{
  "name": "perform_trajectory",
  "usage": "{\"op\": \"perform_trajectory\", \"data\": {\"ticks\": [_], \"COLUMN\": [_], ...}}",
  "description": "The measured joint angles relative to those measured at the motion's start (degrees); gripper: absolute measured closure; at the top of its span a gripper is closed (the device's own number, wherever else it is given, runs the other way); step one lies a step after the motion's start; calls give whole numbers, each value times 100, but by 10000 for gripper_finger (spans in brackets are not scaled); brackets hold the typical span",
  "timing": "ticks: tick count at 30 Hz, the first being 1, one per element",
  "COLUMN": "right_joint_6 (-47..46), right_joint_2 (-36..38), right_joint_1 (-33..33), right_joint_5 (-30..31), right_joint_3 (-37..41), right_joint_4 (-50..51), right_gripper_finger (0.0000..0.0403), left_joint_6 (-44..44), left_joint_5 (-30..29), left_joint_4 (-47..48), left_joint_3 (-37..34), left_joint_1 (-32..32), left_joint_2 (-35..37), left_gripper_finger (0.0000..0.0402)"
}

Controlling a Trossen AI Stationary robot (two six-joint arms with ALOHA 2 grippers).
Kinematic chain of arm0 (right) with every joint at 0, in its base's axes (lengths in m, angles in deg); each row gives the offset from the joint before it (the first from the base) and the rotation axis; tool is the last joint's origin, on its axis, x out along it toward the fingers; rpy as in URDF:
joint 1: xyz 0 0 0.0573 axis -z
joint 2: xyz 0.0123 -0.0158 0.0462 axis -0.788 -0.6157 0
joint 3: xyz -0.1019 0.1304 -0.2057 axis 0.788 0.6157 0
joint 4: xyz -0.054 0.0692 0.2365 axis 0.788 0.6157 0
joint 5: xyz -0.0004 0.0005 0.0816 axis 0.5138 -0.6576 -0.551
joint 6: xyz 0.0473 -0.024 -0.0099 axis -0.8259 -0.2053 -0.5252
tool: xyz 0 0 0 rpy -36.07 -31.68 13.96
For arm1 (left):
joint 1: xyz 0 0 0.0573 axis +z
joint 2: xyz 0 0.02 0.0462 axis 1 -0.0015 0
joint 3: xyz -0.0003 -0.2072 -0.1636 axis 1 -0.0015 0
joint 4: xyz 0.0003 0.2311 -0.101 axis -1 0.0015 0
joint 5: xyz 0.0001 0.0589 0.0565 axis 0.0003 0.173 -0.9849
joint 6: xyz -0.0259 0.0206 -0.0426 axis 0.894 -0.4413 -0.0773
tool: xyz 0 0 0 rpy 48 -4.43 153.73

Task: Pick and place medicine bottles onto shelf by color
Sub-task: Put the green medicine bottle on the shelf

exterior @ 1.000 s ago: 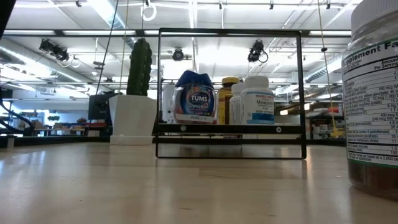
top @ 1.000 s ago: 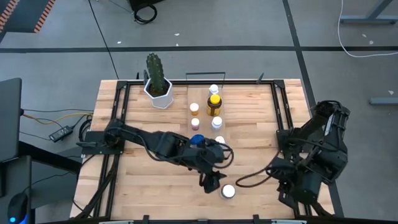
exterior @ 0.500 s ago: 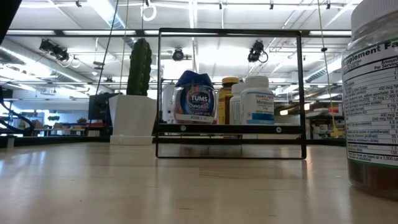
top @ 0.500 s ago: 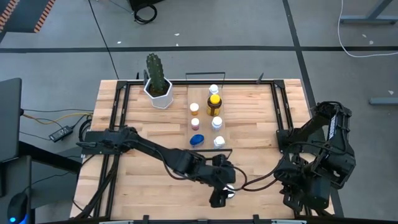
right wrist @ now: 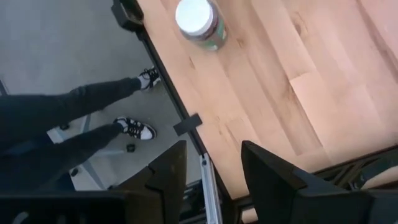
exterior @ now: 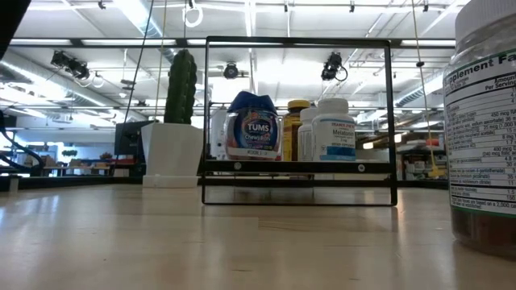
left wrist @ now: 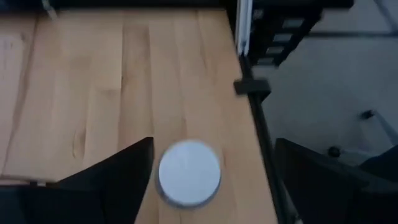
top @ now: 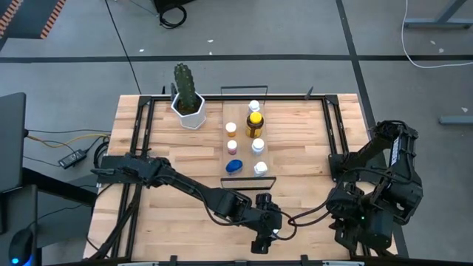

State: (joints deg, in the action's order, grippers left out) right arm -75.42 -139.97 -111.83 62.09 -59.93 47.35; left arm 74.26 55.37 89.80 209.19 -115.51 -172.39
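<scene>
A white-capped bottle point(left wrist: 189, 172) stands upright on the tabletop near its near edge; it also shows in the low view point(exterior: 484, 129) and in the right wrist view point(right wrist: 200, 18). My left gripper point(left wrist: 214, 146) hangs open above it, one finger on either side of the cap without touching. In the high view the left gripper point(top: 264, 238) covers the bottle. The shelf point(top: 244, 151) carries several bottles, among them a blue-lidded one point(top: 234, 165) and an amber one with a yellow cap point(top: 254, 123). My right gripper point(right wrist: 213, 146) waits partly open at the table's right near corner.
A white pot with a green cactus point(top: 187, 100) stands at the far left beside the shelf. Black rails point(top: 139, 148) run along the table's left and right sides. A person's legs point(right wrist: 74, 118) show beyond the near edge. Bare wood lies left of the bottle.
My left gripper has travelled from just in front of the shelf toward the table's near edge and a little right, and now hangs over the white-capped bottle, which has not moved. The arm has stretched out.
</scene>
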Motion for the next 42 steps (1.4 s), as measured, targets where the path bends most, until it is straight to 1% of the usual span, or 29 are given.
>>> {"op": "perform_trajectory", "data": {"ticks": [5, 7, 15, 18, 23, 30, 37, 42], "right_joint_6": [-136, -145, -169, -169, -183, -294, -296, -296], "right_joint_2": [0, 0, 0, 0, 0, 0, 0, 0], "right_joint_1": [0, 0, 0, 0, 2, 2, 2, 2], "right_joint_5": [129, 133, 134, 229, 302, 304, 304, 307], "right_joint_3": [0, 0, 0, 0, 0, 0, 0, 0], "right_joint_4": [-49, -70, -132, -143, -162, -188, -189, -187], "right_gripper_finger": [243, 243, 243, 243, 243, 243, 243, 243], "left_joint_6": [2, 4, -2, -2, 22, 155, 205, 311], "left_joint_5": [-65, -95, -129, -129, -187, -376, -416, -478], "left_joint_4": [63, 112, -18, -212, -156, -144, -32, 74], "left_joint_3": [-6, -3, -1, 4, -3, -3, -3, -3], "left_joint_1": [-19, -19, -3, -12, -44, -41, -76, -81], "left_joint_2": [-198, -232, -377, -534, -734, -747, -745, -745], "left_gripper_finger": [12, 5, 11, 12, 12, 12, 13, 31]}}
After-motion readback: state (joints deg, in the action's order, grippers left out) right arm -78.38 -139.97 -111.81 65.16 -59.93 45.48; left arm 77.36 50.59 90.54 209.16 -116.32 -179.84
